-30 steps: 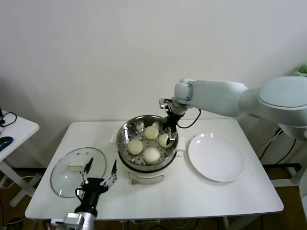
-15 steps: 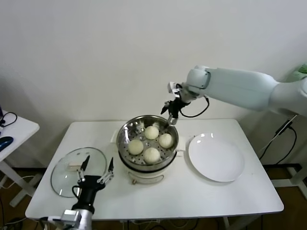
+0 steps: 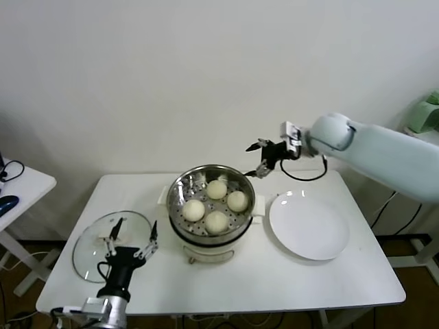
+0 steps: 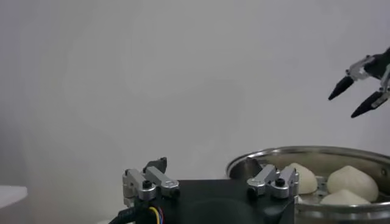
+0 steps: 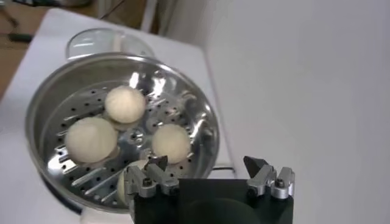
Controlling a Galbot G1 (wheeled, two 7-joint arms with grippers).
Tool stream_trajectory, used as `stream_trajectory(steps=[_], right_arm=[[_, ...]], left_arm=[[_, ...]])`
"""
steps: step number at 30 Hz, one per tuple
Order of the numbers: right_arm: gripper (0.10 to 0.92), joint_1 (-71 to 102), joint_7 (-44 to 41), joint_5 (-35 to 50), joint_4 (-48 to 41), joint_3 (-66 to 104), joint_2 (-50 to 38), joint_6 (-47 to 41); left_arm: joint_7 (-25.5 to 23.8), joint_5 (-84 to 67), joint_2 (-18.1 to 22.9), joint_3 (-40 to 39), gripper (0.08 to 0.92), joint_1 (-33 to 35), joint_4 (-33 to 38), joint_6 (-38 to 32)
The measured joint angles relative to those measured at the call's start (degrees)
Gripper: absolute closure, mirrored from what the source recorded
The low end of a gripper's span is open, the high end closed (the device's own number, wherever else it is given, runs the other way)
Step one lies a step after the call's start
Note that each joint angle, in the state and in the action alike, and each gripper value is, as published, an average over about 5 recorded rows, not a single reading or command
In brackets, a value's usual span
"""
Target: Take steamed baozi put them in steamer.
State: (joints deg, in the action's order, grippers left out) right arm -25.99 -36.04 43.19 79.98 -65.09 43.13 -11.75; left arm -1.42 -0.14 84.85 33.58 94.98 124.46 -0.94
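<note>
Four steamed baozi (image 3: 216, 202) lie in the steamer (image 3: 180, 193). Right gripper (image 3: 258, 159) hangs spread and empty above its rim; left gripper (image 3: 130, 236), spread, beside it. Right wrist view shows all four.

A white table (image 3: 274, 274) with rounded corners carries everything. Near its middle, a little toward 12 o'clock, stands a white electric pot (image 3: 209, 252) with the steamer (image 3: 177, 188) on top of it. At 3 o'clock from the pot, just beside it, lies a flat white plate (image 3: 309, 226). At 8 o'clock from the pot, near the table's left edge, a round glass lid (image 3: 92, 243) lies flat on the surface.
</note>
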Motion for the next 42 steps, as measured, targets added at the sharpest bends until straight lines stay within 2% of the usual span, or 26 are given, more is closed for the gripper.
stream_trajectory(steps=[8,15,28,35,42], right_arm=[[0.203,22.49,12.66,-5.24,8.70,22.10,-7.81,2.73],[0.203,48.01,19.77,-9.87,15.38,47.39,-6.84,4.86],[0.203,85.53,23.73,-20.34,23.28,83.28,12.46,11.38],[0.203,98.49,23.71,-23.85,25.32,91.77,23.09,15.78],[0.203,107.25,23.52,-25.30,25.89,95.92,29.19,19.57]], left_arm=[[-1.23,0.90,-0.54,0.39,0.177,-0.03,0.88,0.39],[-1.74,1.23,-0.45,1.09,0.177,-0.15,1.24,0.72],[-2.79,2.43,0.54,2.48,0.177,0.50,0.27,0.18],[-3.57,1.95,0.45,3.19,0.177,0.15,-0.85,-0.18],[-3.61,1.12,1.01,3.15,0.177,0.45,-1.87,-0.50]])
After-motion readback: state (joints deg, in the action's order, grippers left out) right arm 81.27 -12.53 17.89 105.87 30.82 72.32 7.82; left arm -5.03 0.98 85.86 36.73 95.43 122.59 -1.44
